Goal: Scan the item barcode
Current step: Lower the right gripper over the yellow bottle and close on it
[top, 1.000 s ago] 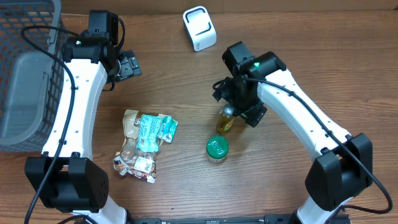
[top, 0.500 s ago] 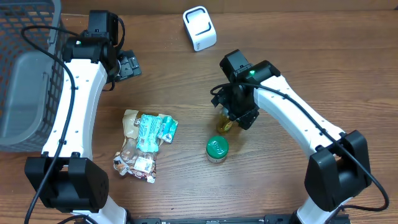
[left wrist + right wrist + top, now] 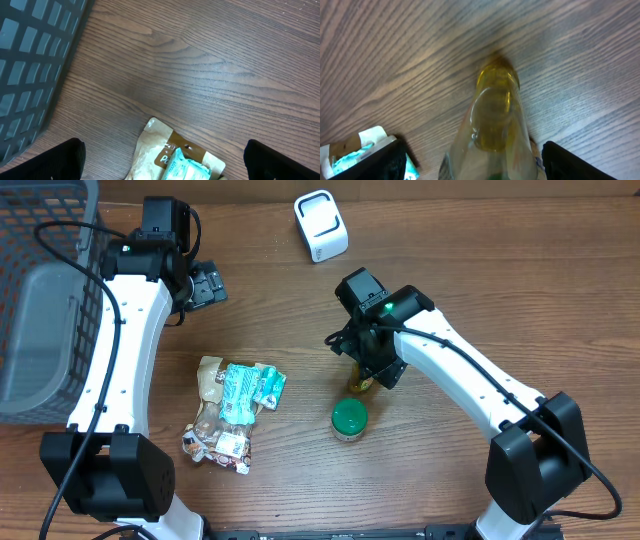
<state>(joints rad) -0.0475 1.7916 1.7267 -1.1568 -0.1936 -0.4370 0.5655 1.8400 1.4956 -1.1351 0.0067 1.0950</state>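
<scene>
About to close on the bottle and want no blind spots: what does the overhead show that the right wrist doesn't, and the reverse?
Only the overhead: the scanner, the basket and the left arm. Only the right wrist: up close, the right claw straddles the bottle, with a gap on each side and yellow liquid in its clear body. Both: the bottle, the packets beside it, and the wood table.

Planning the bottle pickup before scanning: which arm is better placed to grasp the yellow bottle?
Right. The right gripper sits over the yellow bottle, its fingers on either side of it. The left gripper is open and far off, toward the basket.
</scene>
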